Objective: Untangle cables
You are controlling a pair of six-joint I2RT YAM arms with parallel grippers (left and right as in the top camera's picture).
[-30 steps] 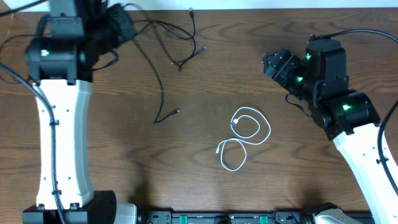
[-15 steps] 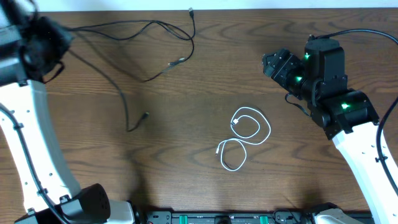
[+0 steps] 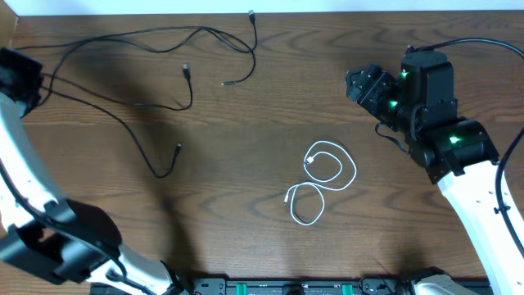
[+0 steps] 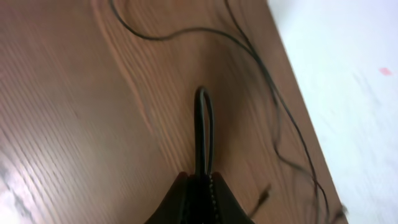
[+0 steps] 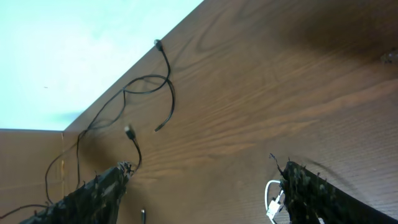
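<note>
Black cable loop point(image 4: 199, 130) in left jaws

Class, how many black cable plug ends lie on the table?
4 plug ends: one at the far edge; two side by side nearer, left of it; one nearer still, further left. None seems hidden.

2 black cables point(image 3: 164, 31) sprawled; white cable point(image 3: 354, 170) looped.

Shorter cable point(image 3: 321, 182) at centre of table point(image 3: 246, 246), two longer cables point(image 3: 187, 74) crossing each other, toward far-left corner.
</note>
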